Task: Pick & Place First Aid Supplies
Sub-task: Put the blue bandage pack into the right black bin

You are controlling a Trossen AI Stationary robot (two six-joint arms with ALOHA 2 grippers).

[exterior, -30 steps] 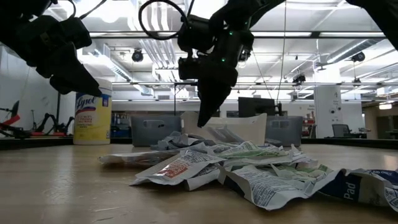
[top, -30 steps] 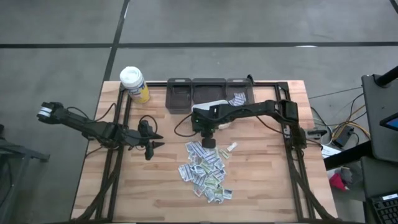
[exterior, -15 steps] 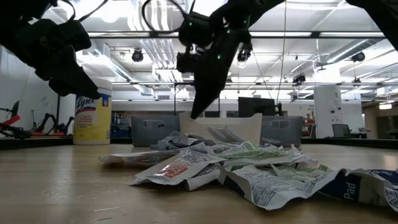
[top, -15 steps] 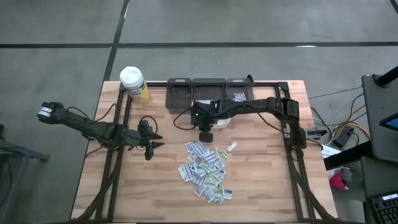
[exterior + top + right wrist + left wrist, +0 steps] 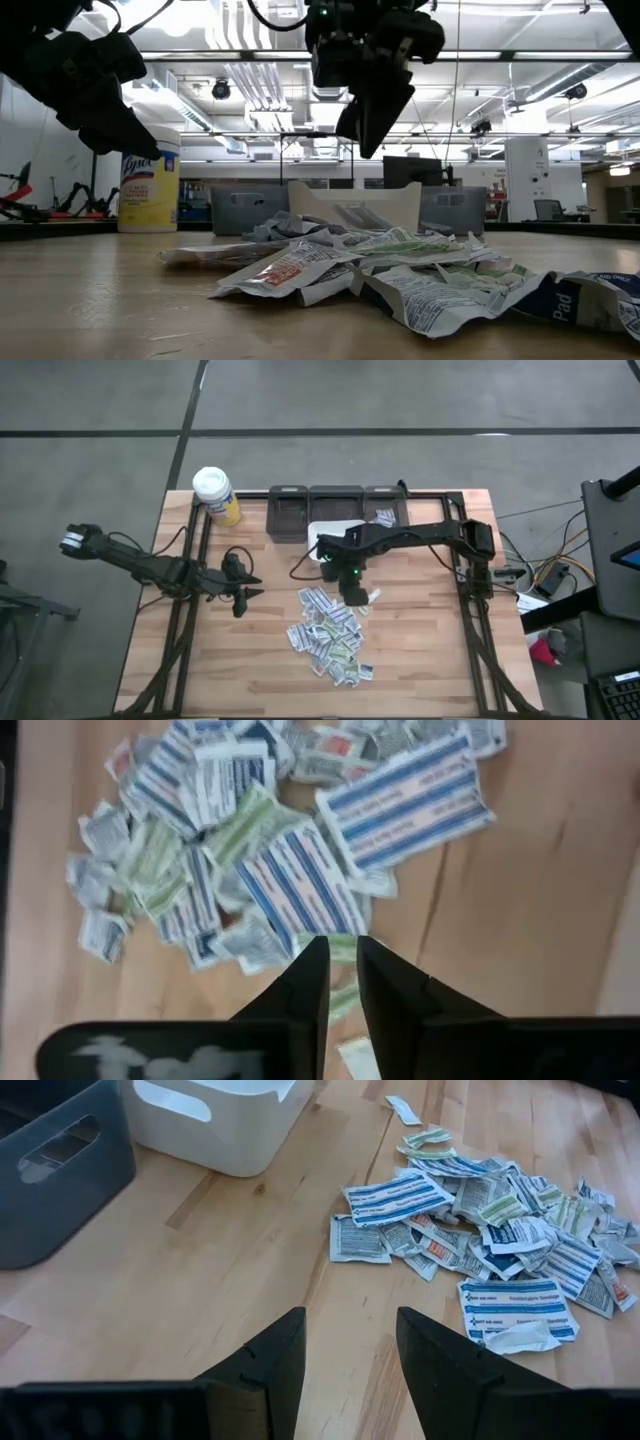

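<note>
Two arms show in your high view; the right hand (image 5: 353, 588) hangs over the wooden surface (image 5: 420, 650) at the upper edge of the heap of first aid supplies (image 5: 329, 633), which lies on the surface near its middle; the left hand (image 5: 243, 592) waits well to the heap's left; a yellow bottle (image 5: 216, 495) stands at the far left corner, and dark bins (image 5: 292, 512) with a white bin (image 5: 334, 529) sit along the far edge.

Your low view puts the right hand (image 5: 372, 120) above the first aid supplies (image 5: 400, 270), clear of them, nothing seen in it; the left hand (image 5: 100, 95) is raised beside the bottle (image 5: 148, 190).

Your left wrist view shows the left hand (image 5: 350, 1370) with fingers spread apart and empty; the first aid supplies (image 5: 490, 1240) lie ahead, the white bin (image 5: 220, 1120) and a grey bin (image 5: 60, 1170) nearby.

Your right wrist view looks down on the first aid supplies (image 5: 270, 850); the right hand (image 5: 341, 982) has its fingers nearly together with a narrow gap, gripping nothing that you can see.
</note>
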